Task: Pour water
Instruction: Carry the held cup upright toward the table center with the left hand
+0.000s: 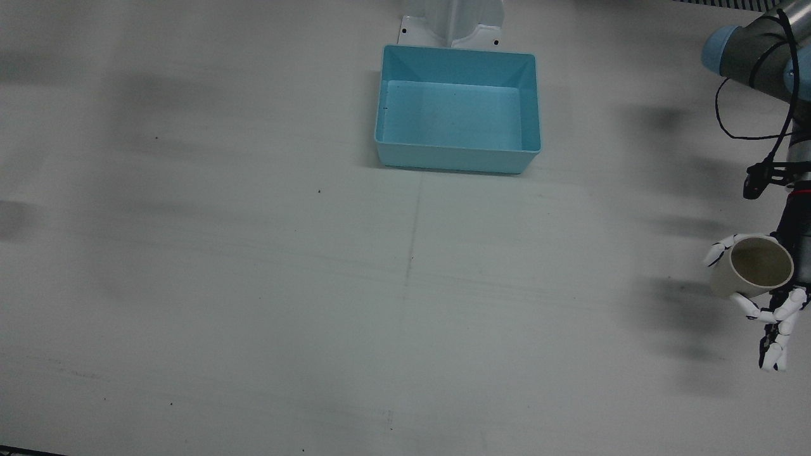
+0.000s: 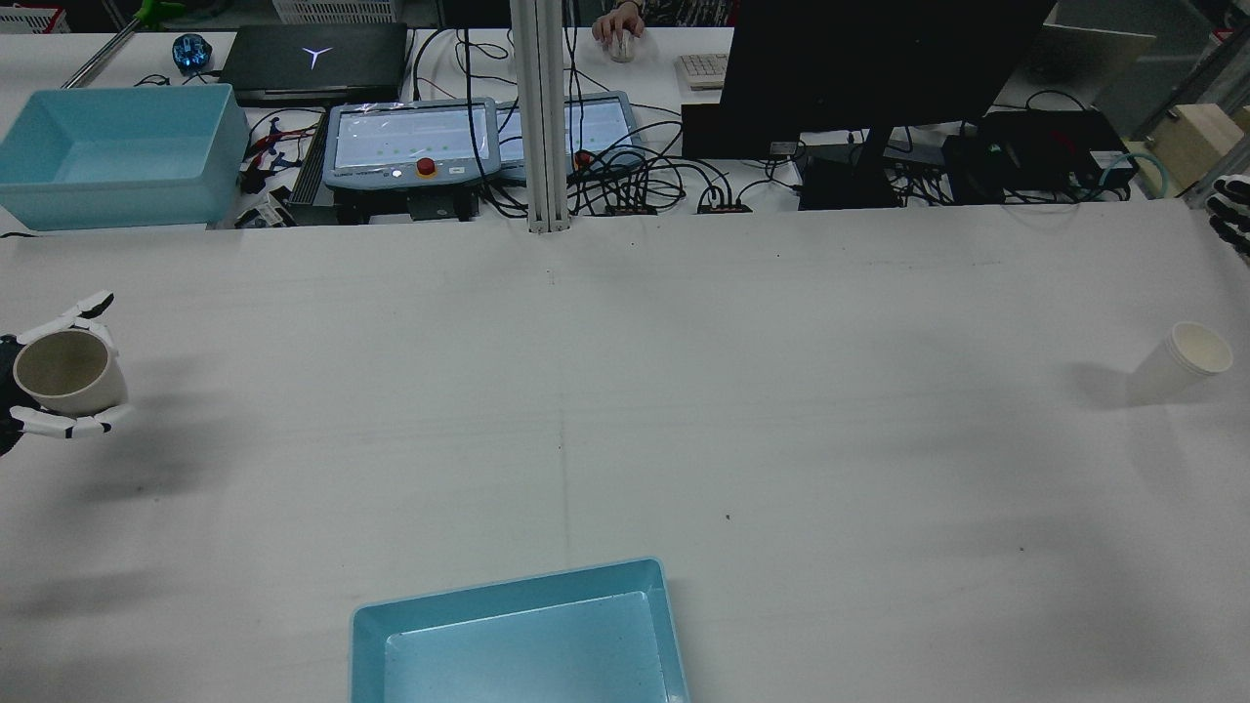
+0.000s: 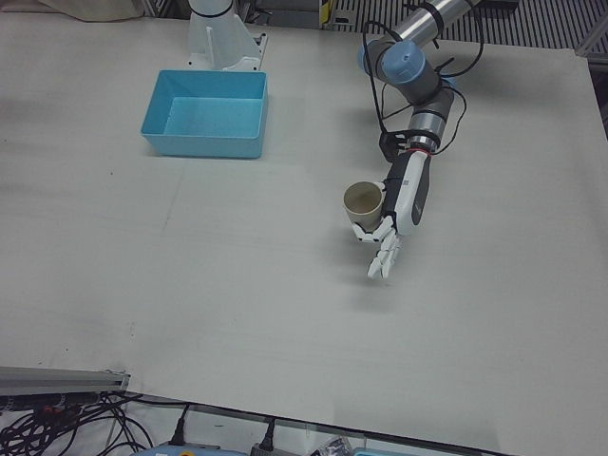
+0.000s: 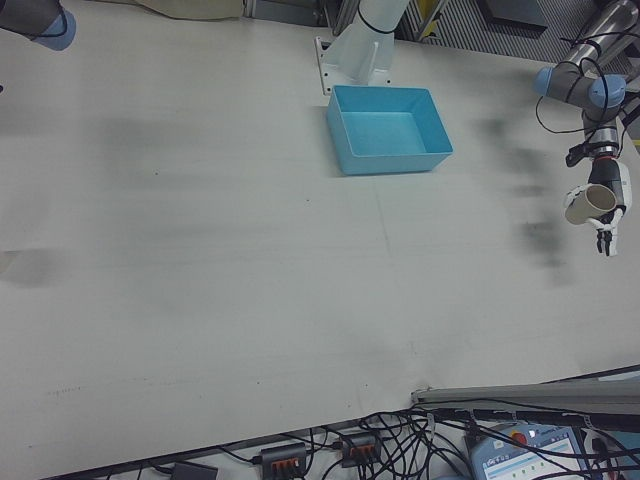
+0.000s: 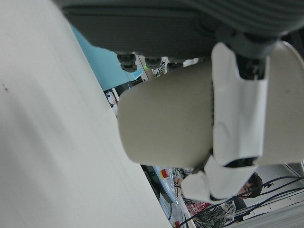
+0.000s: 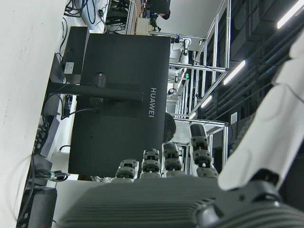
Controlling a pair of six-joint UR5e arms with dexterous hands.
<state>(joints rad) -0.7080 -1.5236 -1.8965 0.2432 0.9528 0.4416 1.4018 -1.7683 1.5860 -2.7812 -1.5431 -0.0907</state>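
Observation:
My left hand is shut on a beige cup, held mouth up above the table near its left edge. The hand and cup show at the rear view's left, and in the left-front view the hand and cup too. A blue bin stands on the table near the pedestal, about mid-width. A white paper cup stands on the table at the right. My right hand is at the far right edge, fingers apart, holding nothing.
Behind the table, a back desk holds a second blue bin, teach pendants, a dark monitor and cables. An upright post stands at the table's far edge. The left arm's cable hangs beside the wrist.

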